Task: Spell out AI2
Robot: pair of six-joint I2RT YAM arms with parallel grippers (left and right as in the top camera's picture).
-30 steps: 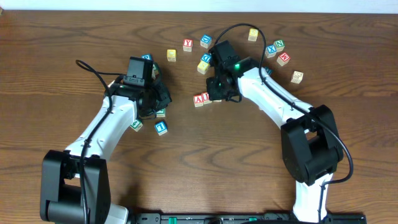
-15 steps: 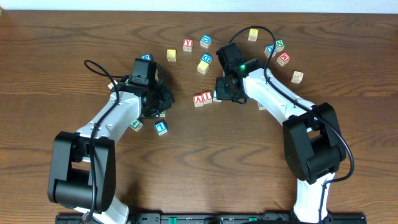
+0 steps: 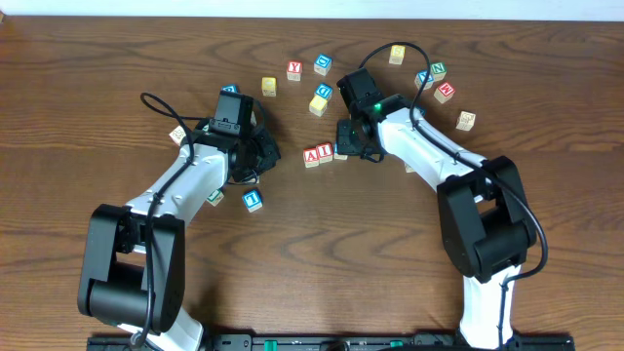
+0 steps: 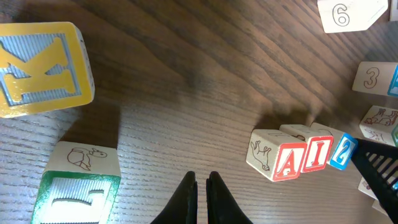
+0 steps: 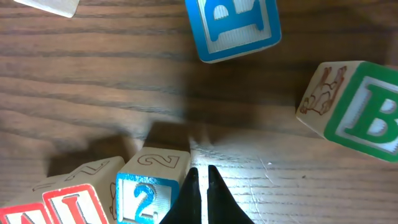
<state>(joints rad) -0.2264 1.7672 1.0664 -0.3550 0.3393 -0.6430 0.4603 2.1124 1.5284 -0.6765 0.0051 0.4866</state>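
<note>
Clenched and empty, the right jaws sit just beside the 2 [image 5: 145, 198], end of the touching row A [image 4: 287, 163], I [image 4: 318, 154], 2; the left jaws, likewise clenched, are near it, on a brown wood counter [image 3: 322, 263] strewn with blocks [image 3: 293, 70].

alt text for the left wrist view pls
Three wooden cubes, a red A, red I and blue 2, sit side by side in a row on the wooden table, right of centre. The left gripper pokes in from the bottom edge, shut and empty; a yellow K cube and a green-framed cube lie at left.
</note>
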